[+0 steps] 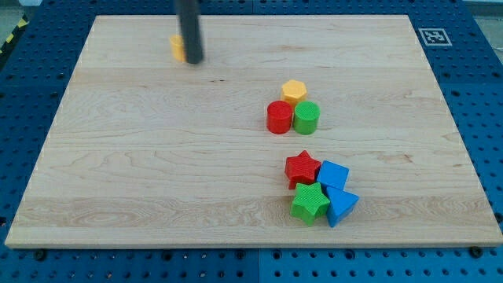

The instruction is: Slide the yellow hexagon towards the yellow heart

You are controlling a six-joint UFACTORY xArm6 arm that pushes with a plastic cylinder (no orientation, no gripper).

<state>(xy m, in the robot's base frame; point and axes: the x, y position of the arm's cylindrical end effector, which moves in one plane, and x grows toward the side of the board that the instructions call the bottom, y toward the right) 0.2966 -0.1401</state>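
Observation:
The yellow hexagon (294, 91) sits right of the board's middle, touching a red cylinder (279, 117) and a green cylinder (306, 118) just below it. A yellow block (178, 47), mostly hidden by the rod, sits near the view's top left; its shape cannot be made out. My tip (193, 60) is moving at that block's right side, far to the upper left of the hexagon.
A cluster lies at the lower right: a red star (302, 167), a green star (310, 203), a blue block (334, 174) and a blue triangle (342, 206). The wooden board (157, 173) lies on a blue pegboard.

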